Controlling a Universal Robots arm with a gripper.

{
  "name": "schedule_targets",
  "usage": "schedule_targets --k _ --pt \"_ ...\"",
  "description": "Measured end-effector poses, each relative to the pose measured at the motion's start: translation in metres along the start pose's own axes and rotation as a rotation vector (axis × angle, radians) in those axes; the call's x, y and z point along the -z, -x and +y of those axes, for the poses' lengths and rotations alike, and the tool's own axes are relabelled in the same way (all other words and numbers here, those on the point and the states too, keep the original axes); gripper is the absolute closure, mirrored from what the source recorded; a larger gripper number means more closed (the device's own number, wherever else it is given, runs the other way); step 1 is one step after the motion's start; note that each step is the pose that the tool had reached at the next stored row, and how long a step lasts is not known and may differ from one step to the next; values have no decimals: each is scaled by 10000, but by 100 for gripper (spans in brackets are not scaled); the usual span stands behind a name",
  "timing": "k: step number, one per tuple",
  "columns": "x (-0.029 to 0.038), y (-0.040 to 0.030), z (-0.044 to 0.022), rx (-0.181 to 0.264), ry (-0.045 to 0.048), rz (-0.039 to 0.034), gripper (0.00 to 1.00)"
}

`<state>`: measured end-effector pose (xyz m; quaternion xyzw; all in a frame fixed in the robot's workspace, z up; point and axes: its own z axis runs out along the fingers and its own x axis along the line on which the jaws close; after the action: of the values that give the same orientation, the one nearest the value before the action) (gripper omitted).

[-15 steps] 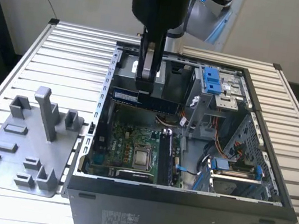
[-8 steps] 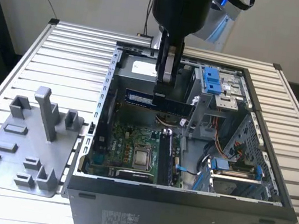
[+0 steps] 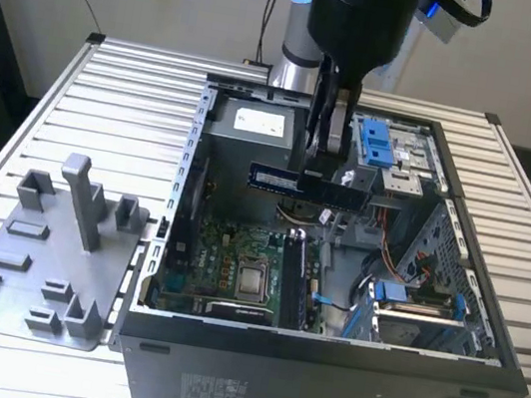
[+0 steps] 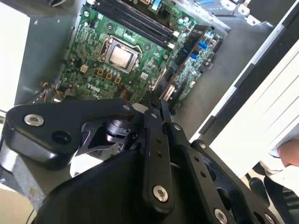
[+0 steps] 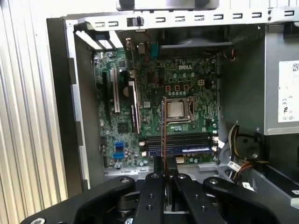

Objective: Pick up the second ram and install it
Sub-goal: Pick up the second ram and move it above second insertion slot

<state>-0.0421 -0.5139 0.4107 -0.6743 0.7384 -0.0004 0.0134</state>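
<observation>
In the exterior view my gripper (image 3: pixel 318 172) is shut on the second ram (image 3: pixel 279 180), a long, thin dark stick. It hangs level above the open computer case, over the back part of the green motherboard (image 3: pixel 221 258). In the first wrist view the ram (image 5: pixel 163 126) shows edge-on as a thin line running out from my fingertips, across the long black slots (image 5: pixel 180 140). One slot holds a stick with a blue label (image 5: pixel 187 150). The second wrist view has the held ram (image 4: pixel 187 51) reaching from my gripper (image 4: pixel 156 105) out over the board.
The case's metal walls (image 3: pixel 183 176) surround the board, with a grey power supply (image 3: pixel 256 132) at the back and blue drive brackets (image 3: pixel 376 141) to the exterior view's right. A grey plastic tray (image 3: pixel 2 268) with upright posts lies on the slatted table at the exterior view's left.
</observation>
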Motion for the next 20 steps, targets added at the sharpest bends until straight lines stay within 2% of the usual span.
schedule_targets --k 10,13,20 --pt "-7 29 -323 78 6 -1 86" --pt "-7 34 -374 278 10 -5 86" --pt "-9 39 -432 926 24 -28 86"
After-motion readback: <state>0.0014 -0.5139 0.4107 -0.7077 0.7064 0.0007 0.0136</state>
